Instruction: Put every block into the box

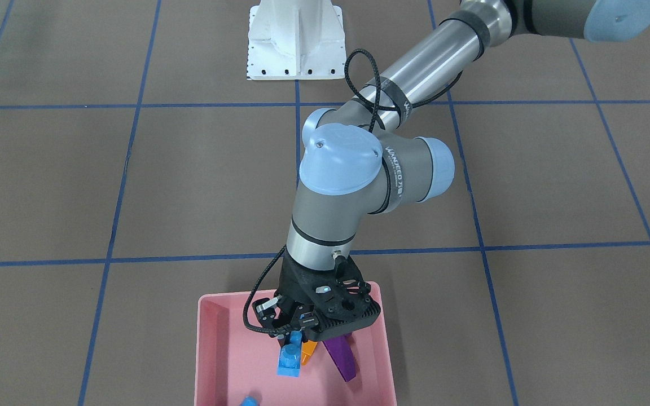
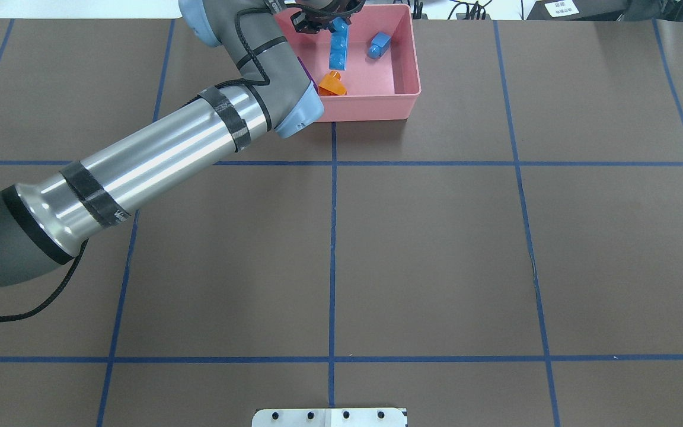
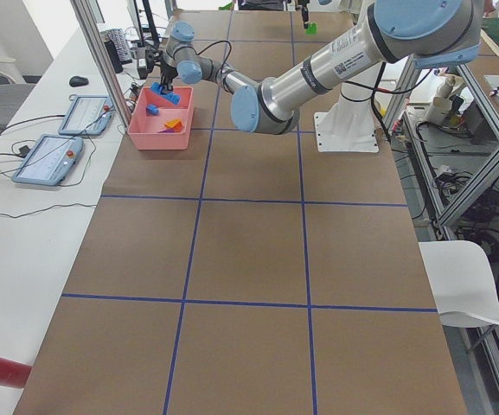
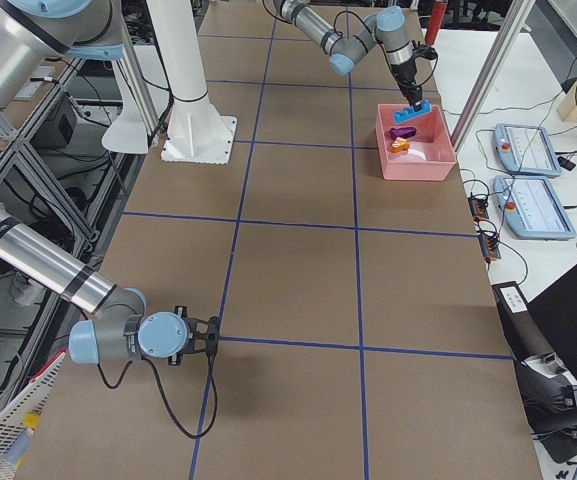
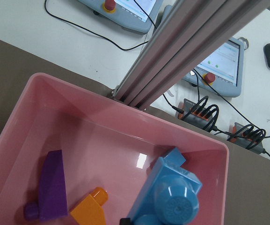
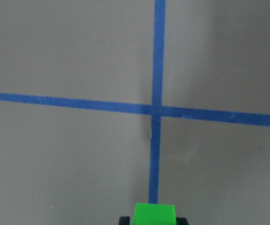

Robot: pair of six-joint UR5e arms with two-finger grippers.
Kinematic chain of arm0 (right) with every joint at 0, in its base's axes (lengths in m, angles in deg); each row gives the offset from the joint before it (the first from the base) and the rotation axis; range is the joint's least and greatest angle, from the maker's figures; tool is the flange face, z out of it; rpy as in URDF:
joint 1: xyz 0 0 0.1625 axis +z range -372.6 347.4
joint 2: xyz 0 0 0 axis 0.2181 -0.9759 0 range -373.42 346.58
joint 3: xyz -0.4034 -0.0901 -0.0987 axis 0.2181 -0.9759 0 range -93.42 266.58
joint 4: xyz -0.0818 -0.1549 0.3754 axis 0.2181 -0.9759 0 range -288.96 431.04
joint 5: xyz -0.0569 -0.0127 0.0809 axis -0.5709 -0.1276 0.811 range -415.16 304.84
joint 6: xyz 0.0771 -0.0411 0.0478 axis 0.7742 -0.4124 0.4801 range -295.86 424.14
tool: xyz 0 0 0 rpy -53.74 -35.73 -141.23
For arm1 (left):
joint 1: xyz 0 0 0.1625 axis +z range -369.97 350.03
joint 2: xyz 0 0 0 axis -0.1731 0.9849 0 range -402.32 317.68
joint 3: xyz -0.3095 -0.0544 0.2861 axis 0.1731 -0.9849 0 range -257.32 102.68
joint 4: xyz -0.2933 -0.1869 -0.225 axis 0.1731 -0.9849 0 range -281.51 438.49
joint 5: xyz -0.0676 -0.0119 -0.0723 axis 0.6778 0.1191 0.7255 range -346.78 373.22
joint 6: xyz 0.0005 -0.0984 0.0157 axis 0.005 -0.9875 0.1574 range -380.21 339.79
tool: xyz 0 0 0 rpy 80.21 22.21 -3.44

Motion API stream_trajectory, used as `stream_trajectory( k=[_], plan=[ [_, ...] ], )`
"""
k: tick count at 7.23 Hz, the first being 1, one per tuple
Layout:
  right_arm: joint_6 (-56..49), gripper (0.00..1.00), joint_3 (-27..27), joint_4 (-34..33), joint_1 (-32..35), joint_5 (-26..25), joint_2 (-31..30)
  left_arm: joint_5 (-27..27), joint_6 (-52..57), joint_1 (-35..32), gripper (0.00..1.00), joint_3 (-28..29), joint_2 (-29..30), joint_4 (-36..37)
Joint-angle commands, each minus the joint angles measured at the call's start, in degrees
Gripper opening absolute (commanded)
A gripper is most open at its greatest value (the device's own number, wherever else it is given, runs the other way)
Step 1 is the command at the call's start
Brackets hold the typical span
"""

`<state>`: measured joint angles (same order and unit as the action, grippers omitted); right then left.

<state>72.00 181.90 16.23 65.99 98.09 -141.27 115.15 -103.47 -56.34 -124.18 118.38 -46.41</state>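
The pink box (image 2: 407,65) stands at the table's far edge. My left gripper (image 1: 297,334) is above it, opening to let go of the long blue four-stud brick (image 1: 290,356), which hangs tilted over the box floor; it also shows in the left wrist view (image 5: 170,197). In the box lie the orange sloped brick (image 2: 332,84), the purple sloped brick (image 1: 341,356) and the small blue one-stud brick (image 2: 379,44). My right gripper (image 4: 208,337) is far from the box, low over the table, shut on the green brick (image 6: 154,214).
The white robot base (image 1: 295,39) stands at the table's edge. Blue tape lines (image 2: 333,237) cross the brown table. A metal frame post (image 5: 186,51) and control pendants (image 4: 533,205) stand just beyond the box.
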Motion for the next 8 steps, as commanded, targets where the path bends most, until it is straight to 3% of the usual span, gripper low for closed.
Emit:
stream_trajectory(
  k=[1, 3, 4, 6, 7, 8],
  plan=[
    [0.0, 0.0, 11.5, -17.7, 3.2, 0.0, 4.7, -2.2, 0.4, 1.7, 1.0, 0.1, -0.2, -1.0],
    [0.0, 0.0, 16.1, -37.7, 7.3, -0.1, 19.7, -1.7, 0.7, 1.1, 1.0, -3.2, -0.4, 1.4],
    [0.0, 0.0, 15.9, -47.3, 8.2, -0.1, 29.5, -1.6, 1.2, 0.9, 1.0, -5.9, -0.6, 6.5],
    [1.0, 0.0, 15.2, -66.6, 7.8, -2.1, 51.0, 1.8, 13.8, -0.6, 1.0, -20.3, -5.3, 27.6],
    [6.2, 0.0, 12.4, -68.6, 5.8, -4.7, 60.4, 2.0, 20.7, -2.6, 1.0, -27.1, -9.6, 34.4],
    [11.0, 0.0, 9.9, -68.7, 2.8, -5.6, 65.8, 2.0, 29.6, -4.4, 1.0, -34.2, -15.6, 39.5]
  ],
)
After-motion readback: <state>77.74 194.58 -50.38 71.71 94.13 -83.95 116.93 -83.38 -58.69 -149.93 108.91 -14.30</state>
